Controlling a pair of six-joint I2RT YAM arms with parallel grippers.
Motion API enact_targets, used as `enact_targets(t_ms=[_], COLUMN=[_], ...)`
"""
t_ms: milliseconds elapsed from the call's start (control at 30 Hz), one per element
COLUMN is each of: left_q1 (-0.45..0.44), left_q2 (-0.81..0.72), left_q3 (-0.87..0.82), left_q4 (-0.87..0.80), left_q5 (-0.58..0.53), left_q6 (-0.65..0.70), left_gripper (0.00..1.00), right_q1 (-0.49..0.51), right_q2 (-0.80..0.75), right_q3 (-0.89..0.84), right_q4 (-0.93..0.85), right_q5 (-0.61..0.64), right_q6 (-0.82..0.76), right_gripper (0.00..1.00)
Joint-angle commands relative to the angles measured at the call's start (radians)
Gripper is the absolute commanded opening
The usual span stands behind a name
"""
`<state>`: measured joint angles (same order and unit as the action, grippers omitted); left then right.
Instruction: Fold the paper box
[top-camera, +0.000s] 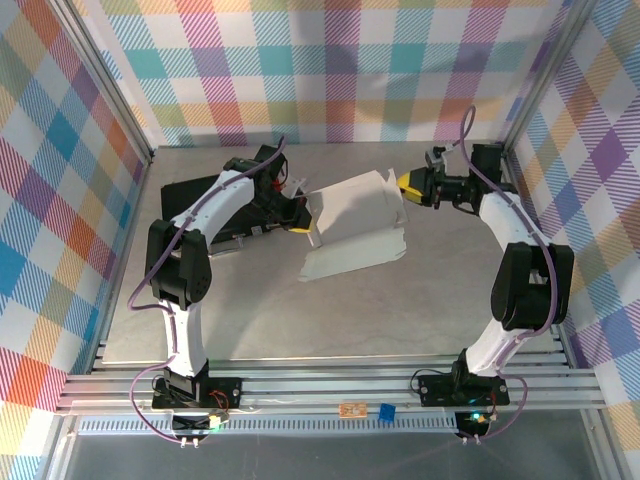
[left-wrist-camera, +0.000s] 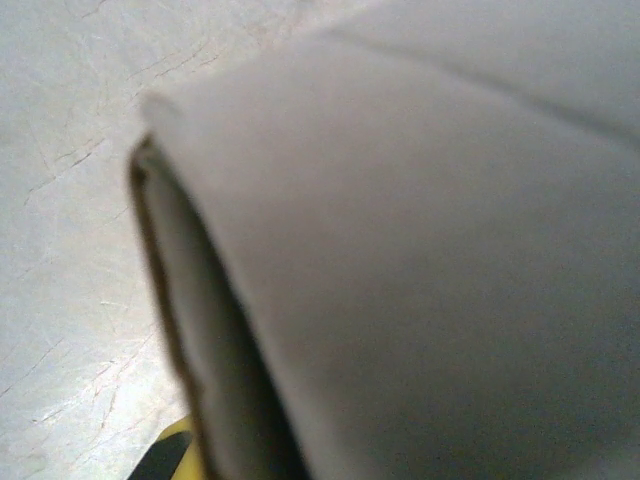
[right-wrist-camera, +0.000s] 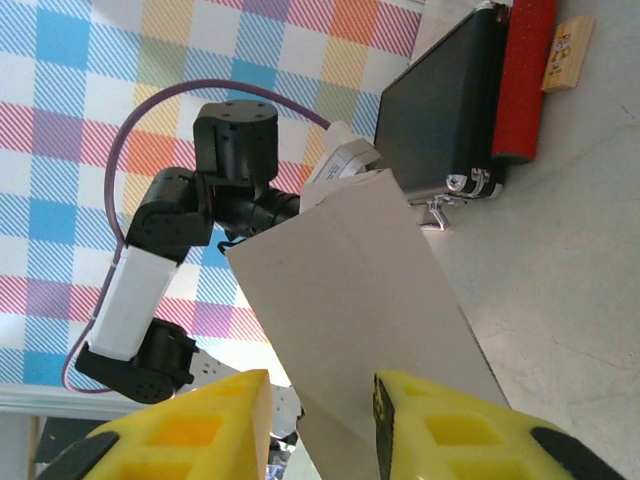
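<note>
Right gripper (right-wrist-camera: 320, 400) fingers apart, straddling raised right edge of paper box (top-camera: 350, 215); left gripper (top-camera: 296, 224) clamped on opposite edge, long axis between them

Paper box (top-camera: 355, 225) part-raised on table (top-camera: 300, 320), btw L tool (top-camera: 297, 224) & R tool (top-camera: 408, 185)

Place: robotics lab, test cell. Evidence: grey bench (top-camera: 330, 320) walled on three sides by bright checked cloth (top-camera: 330, 70) framed by metal posts (top-camera: 115, 85); slotted aluminium rails (top-camera: 330, 385) along the bench's near edge; my left arm (top-camera: 215, 195) and right arm (top-camera: 510, 215) bolted there, purple cables (top-camera: 135, 300) trailing.
</note>
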<state>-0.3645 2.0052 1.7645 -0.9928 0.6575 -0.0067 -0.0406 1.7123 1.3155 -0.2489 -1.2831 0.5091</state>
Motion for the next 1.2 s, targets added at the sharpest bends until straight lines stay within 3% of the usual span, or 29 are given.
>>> enact_targets(t_ms=[0, 133, 367, 533, 933, 1167], left_q1=[0.004, 0.004, 0.004, 0.004, 0.001, -0.001], left_q2=[-0.007, -0.015, -0.028, -0.038, -0.058, -0.070], left_q3=[0.037, 0.037, 0.038, 0.036, 0.029, 0.025], left_q4=[-0.025, -0.030, -0.032, -0.033, -0.034, -0.029], left_q5=[0.017, 0.016, 0.014, 0.014, 0.002, -0.002], left_q6=[0.008, 0.011, 0.013, 0.016, 0.025, 0.025], left_gripper=[0.00, 0.00, 0.00, 0.00, 0.00, 0.00], right_q1=[0.014, 0.038, 0.067, 0.098, 0.169, 0.178], right_q2=[-0.014, -0.015, -0.012, -0.024, -0.048, -0.017], right_q3=[0.045, 0.103, 0.140, 0.144, 0.167, 0.190], right_q4=[-0.164, -0.316, -0.398, -0.443, -0.434, -0.436], right_q5=[0.039, 0.152, 0.243, 0.344, 0.659, 0.673], right_q6=[-0.165, -0.304, -0.391, -0.456, -0.529, -0.539], right_gripper=[0.36, 0.38, 0.32, 0.43, 0.51, 0.50])
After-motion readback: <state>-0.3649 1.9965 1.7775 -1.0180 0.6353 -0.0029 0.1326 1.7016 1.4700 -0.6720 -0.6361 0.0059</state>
